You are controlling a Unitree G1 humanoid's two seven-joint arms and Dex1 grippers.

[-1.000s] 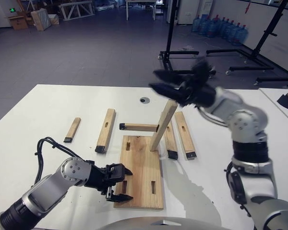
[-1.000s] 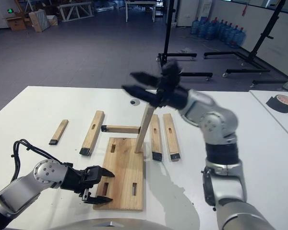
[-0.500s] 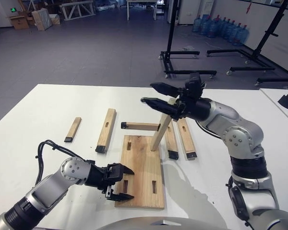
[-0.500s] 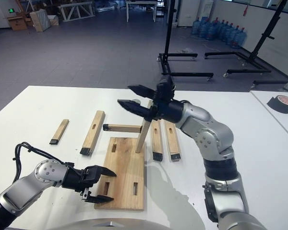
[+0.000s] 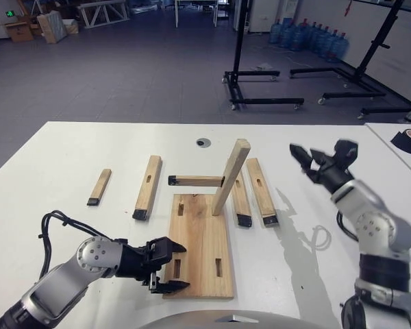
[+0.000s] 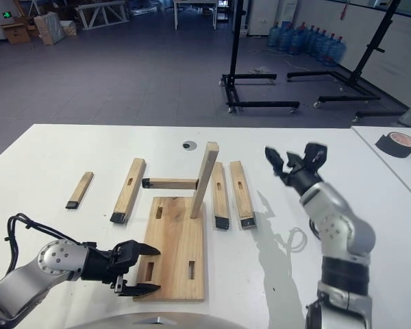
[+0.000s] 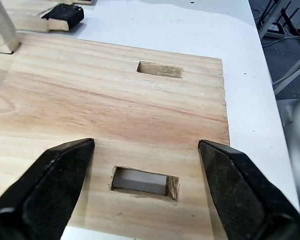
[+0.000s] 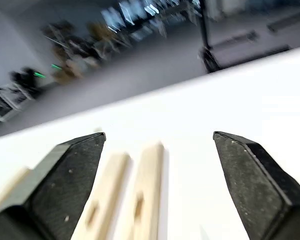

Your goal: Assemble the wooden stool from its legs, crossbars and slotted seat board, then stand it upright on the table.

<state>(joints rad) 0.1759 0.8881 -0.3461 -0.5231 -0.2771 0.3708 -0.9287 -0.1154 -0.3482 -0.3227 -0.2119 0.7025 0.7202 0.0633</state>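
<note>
Stool seat board point(image 5: 202, 240) is holding one leg point(image 5: 231, 177), so leg-fitting is underway. Left gripper point(image 5: 166, 269), spread, is poised over the board's near-left slot. Right gripper point(image 5: 315, 159), also spread, is hovering right, probably needing a loose leg point(image 5: 262, 184) next.

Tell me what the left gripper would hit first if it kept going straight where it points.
The seat board: the open left gripper aims at its near end, fingers either side of a slot. Whether it touches the wood is unclear.
</note>
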